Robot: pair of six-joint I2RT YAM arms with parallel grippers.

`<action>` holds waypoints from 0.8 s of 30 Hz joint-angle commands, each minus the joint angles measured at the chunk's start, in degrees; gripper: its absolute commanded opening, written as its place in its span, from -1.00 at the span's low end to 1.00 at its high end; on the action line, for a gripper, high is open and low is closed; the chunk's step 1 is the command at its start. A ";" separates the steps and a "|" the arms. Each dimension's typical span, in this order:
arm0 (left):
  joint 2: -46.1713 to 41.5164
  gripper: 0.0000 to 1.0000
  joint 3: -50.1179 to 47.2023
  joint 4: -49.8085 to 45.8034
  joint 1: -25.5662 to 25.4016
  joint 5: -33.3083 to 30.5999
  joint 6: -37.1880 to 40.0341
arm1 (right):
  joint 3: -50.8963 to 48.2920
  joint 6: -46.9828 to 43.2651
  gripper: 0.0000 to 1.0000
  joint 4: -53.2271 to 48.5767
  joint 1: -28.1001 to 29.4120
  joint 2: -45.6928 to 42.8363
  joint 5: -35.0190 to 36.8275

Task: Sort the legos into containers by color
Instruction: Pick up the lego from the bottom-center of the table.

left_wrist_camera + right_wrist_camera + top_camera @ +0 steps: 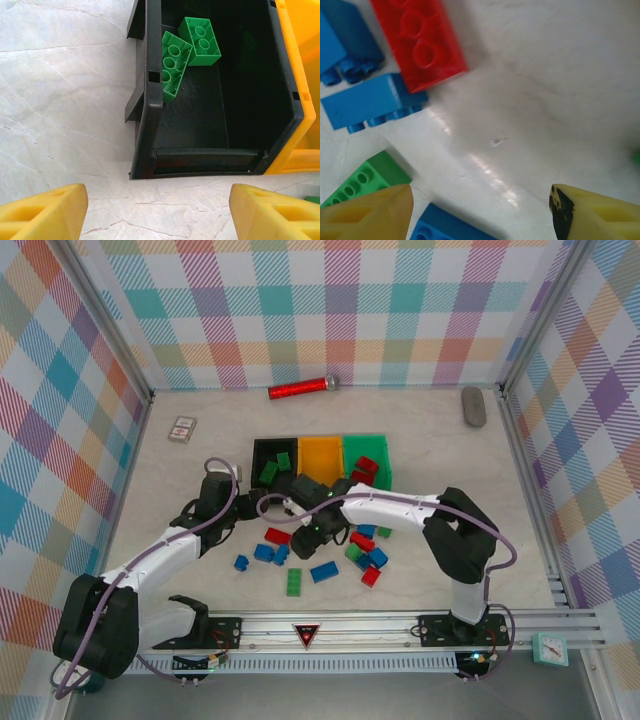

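Top external, red cylinder (300, 389) behind containers (320, 455), card box (182, 428) far left

Setting: robotics lab test cell | Enclosure: plaid backdrop walls (330, 310) on aluminium frame posts (107, 320) around a marble-look tabletop (420, 430) | Rig: left arm (165, 550) and right arm (400, 508) bolted to near-edge rail (340, 621)

Pastel plaid walls (330, 310) enclose a pale, marble-patterned tabletop (430, 440) on three sides, edged by aluminium rails (526, 480).
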 commanded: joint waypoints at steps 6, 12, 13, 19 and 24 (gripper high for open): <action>-0.36 0.49 1.47 -0.10 0.40 -0.14 -1.15 | -6.42 -2.44 0.53 -2.64 2.41 -4.52 -3.98; 0.34 0.49 1.47 0.36 0.40 0.08 -1.24 | -7.14 -7.03 0.57 -4.99 3.95 -4.40 -5.07; 0.24 0.49 1.47 0.21 0.40 0.03 -1.24 | -7.29 -7.31 0.57 -4.87 4.20 -4.36 -5.20; 0.23 0.49 1.37 0.26 0.40 -0.28 -1.25 | -6.89 -7.76 0.58 -5.15 5.32 -3.25 -4.66; 0.31 0.49 1.38 0.34 0.40 -0.16 -1.26 | -7.07 -7.88 0.59 -6.95 6.37 -0.66 -0.48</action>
